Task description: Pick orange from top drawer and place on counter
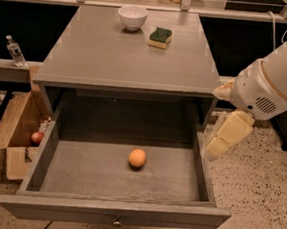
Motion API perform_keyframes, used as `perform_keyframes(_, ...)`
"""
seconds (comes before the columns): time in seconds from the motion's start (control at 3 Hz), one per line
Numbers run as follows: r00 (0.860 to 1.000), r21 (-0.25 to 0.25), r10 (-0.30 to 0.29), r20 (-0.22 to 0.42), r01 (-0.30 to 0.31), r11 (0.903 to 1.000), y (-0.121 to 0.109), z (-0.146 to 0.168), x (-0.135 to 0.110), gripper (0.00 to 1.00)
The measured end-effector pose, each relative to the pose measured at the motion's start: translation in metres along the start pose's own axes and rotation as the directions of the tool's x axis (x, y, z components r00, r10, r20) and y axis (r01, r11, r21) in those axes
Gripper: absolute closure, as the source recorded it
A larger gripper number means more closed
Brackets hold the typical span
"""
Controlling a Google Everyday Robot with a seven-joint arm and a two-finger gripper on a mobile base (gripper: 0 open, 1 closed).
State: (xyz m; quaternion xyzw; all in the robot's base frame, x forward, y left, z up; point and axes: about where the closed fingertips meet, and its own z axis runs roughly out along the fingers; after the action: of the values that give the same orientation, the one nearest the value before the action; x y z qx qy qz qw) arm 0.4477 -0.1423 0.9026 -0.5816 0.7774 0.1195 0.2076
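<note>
The orange (137,157) lies on the floor of the open top drawer (115,210), near its middle. The drawer is pulled far out, with its small metal knob (117,222) at the front. The counter (123,54) is the flat grey top of the cabinet behind it. My white arm (269,82) reaches in from the right. My gripper (227,136) hangs pale and cream-coloured beside the drawer's right wall, above and to the right of the orange, and does not touch it.
A white bowl (132,16) and a green-and-yellow sponge (161,36) sit at the back of the counter. A cardboard box (17,128) with a reddish round fruit (37,138) stands on the floor to the left. A bottle (14,50) stands on a left ledge.
</note>
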Motion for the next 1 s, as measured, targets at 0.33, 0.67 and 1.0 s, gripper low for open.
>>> perform_keyframes(0.33,1.000,0.000,0.000,0.000,0.000,1.0000,0.000,0.000,0.000,0.00)
perform_keyframes(0.67,1.000,-0.011,0.010,0.009,-0.010,0.9999,-0.004,0.021,0.003,0.00)
perform_keyframes(1.0,0.999,-0.034,0.003,0.051,-0.001,0.9994,-0.004,0.074,0.012,0.00)
